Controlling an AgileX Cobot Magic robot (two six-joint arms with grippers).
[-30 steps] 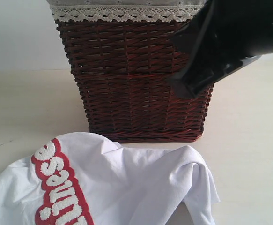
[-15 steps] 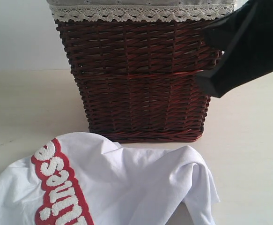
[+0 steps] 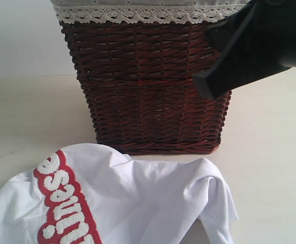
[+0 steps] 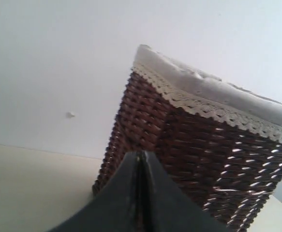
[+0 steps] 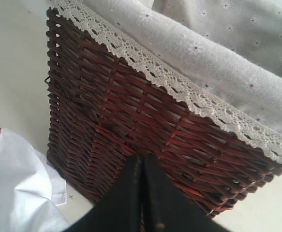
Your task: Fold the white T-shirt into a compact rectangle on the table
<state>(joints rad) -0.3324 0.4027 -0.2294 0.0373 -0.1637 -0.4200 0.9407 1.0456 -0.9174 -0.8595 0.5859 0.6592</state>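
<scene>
The white T-shirt (image 3: 132,203) lies crumpled on the pale beige table (image 3: 31,112) at the front, its red bubbly lettering (image 3: 64,206) running down its left part. A corner of the shirt (image 5: 15,188) also shows in the right wrist view. My right gripper (image 3: 203,86) hangs high at the right, in front of the basket's upper corner, well above the shirt; its fingers are pressed together with nothing between them (image 5: 141,162). My left gripper (image 4: 141,157) is shut and empty too, pointing at the basket; it is out of the exterior view.
A dark wicker basket (image 3: 148,86) with a grey lace-trimmed liner (image 3: 137,12) stands just behind the shirt, at mid-table. Bare table (image 3: 269,152) lies to both sides of it. A pale wall rises behind.
The right arm swung right and up half a second ago, then came back left and slightly higher across the basket's corner. The shirt has not moved.
</scene>
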